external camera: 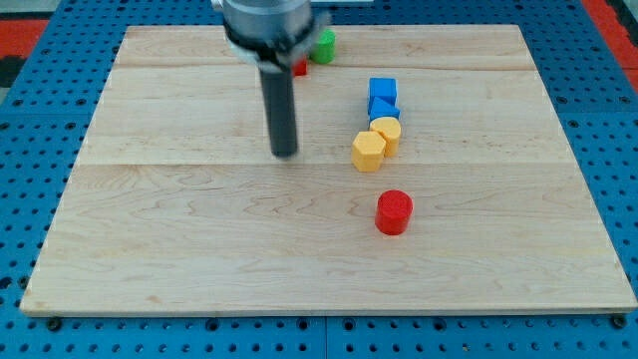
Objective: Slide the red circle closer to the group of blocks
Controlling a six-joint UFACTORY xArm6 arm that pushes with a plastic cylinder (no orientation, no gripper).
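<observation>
Wooden counter (150, 249) on blue pegboard, light planks, blocks mostly on the view's right half. No fingers on this rig, just a rod, so nothing is grasped or released; my tip (285, 154) sits on the board, touching no block.

Red circle (394, 211) stands alone, toward the view's bottom-right of my tip and well apart from it. Group lies just above it in the view: 2 yellow blocks, a hexagon (368, 151) and a second one (387, 133), touching each other, then 2 blue blocks (382, 97) stacked up the view. Small gap between red circle and yellow hexagon.

Key relation: group is up-view and slightly left of the red circle, so I judge the push needs my tip below the circle first, then driving up-view. From here that means going around it.

Green block (323, 46) and a partly hidden red block (300, 69) sit near the top edge, behind the arm.
</observation>
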